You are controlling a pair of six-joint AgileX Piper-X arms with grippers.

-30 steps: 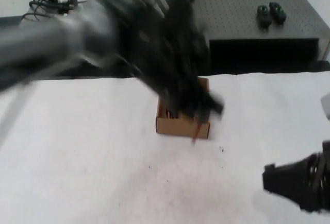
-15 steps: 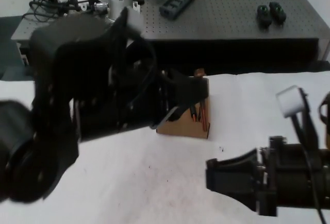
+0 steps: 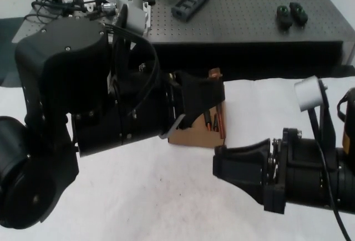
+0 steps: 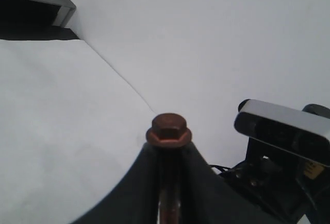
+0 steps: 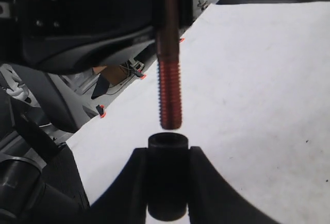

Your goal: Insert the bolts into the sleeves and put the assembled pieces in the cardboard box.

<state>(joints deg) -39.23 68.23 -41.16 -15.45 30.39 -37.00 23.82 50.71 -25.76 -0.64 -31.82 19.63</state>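
Jaws clenched, left jaws on the bolt (image 5: 169, 80) and right jaws on the sleeve (image 5: 167, 183), I had just swung them together, so the threaded tip stood aligned just short of the sleeve's mouth, not yet in, the cardboard box (image 3: 191, 137) just beyond my left jaws.

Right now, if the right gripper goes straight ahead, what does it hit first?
Nothing close, only open space over the white table; the threaded tip of the bolt held by the left gripper is off to the side; depth uncertain.
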